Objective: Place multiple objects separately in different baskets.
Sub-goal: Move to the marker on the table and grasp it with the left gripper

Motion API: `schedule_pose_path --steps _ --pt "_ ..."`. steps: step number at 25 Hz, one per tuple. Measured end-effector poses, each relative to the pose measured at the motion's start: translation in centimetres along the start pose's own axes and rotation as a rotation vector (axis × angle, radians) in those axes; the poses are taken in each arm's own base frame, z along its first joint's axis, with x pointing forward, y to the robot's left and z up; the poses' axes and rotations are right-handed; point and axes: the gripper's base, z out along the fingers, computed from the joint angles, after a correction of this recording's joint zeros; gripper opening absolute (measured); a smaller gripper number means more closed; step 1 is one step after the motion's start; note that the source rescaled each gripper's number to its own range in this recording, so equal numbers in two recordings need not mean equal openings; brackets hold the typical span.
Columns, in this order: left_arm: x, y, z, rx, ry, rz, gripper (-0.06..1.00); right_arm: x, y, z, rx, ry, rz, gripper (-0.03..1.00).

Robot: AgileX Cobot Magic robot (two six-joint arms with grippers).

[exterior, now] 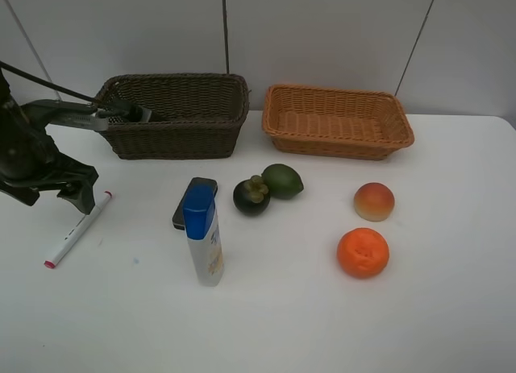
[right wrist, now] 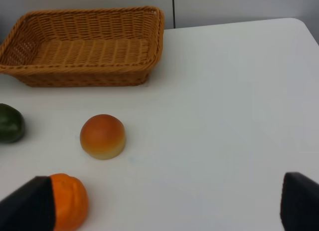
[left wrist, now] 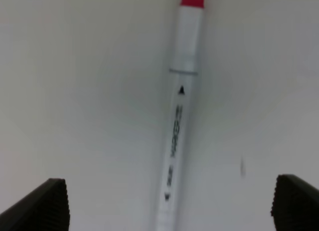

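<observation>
Under left claw (left wrist: 172, 206), jaws wide open, empty: white marker (left wrist: 179, 116) centred between.

- The dark brown basket (exterior: 173, 135) and the light orange-tan basket (exterior: 339, 146) are showing rough woven wicker.
- The white pink-tipped marker (left wrist: 178, 121) is looking like smooth, faintly shiny plastic.
- The white blue-capped bottle (exterior: 206, 252) is showing smooth plastic.
- The orange (exterior: 363, 252) is showing dimpled skin; the peach (exterior: 374, 201) is looking smooth and matt.
- The tabletop (exterior: 322, 325) is looking smooth, matt white.
</observation>
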Motion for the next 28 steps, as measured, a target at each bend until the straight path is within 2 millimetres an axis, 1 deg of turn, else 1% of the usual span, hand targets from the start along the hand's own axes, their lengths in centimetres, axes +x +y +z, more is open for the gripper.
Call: schedule_pose_path --steps 2,5,10,13,17,18,19,20,21,23,24,25,26,28 --pt "0.2 0.0 0.8 -0.002 -0.035 0.016 1.0 0.0 0.0 0.0 0.0 0.0 0.0 1.0" --pt "0.3 -0.1 2.4 0.0 -0.007 0.03 1.0 0.0 0.0 0.0 0.0 0.0 0.0 1.0" --pt "0.5 -0.2 6.3 0.008 0.077 0.034 1.0 0.0 0.0 0.0 0.0 0.0 0.0 1.0" --pt "0.5 -0.2 6.9 0.017 0.098 0.027 1.0 0.0 0.0 0.0 0.0 0.0 0.0 1.0" --pt "0.5 -0.2 7.1 0.019 0.102 0.023 1.0 0.0 0.0 0.0 0.0 0.0 0.0 1.0" --pt "0.4 -0.3 7.1 0.022 0.101 0.008 0.97 0.0 0.0 0.0 0.0 0.0 0.0 1.0" --pt "0.4 -0.3 7.1 0.022 0.102 0.002 0.94 0.0 0.0 0.0 0.0 0.0 0.0 1.0" --pt "0.4 -0.3 7.1 0.025 0.1 -0.007 0.87 0.0 0.0 0.0 0.0 0.0 0.0 1.0" --pt "0.4 -0.4 7.1 0.025 0.096 -0.009 0.73 0.0 0.0 0.0 0.0 0.0 0.0 1.0" --pt "0.3 -0.5 7.2 0.024 0.091 -0.023 0.42 0.0 0.0 0.0 0.0 0.0 0.0 1.0" --pt "0.3 -0.5 7.1 0.024 0.093 -0.03 0.23 0.0 0.0 0.0 0.0 0.0 0.0 1.0" --pt "0.3 -0.5 7.1 0.024 0.098 -0.032 0.09 0.0 0.0 0.0 0.0 0.0 0.0 1.0" --pt "0.3 -0.5 7.1 0.023 0.1 -0.032 0.0 0.0 0.0 0.0 0.0 0.0 0.0 1.0" --pt "0.2 -0.5 6.9 0.023 0.102 -0.039 0.02 0.0 0.0 0.0 0.0 0.0 0.0 1.0"
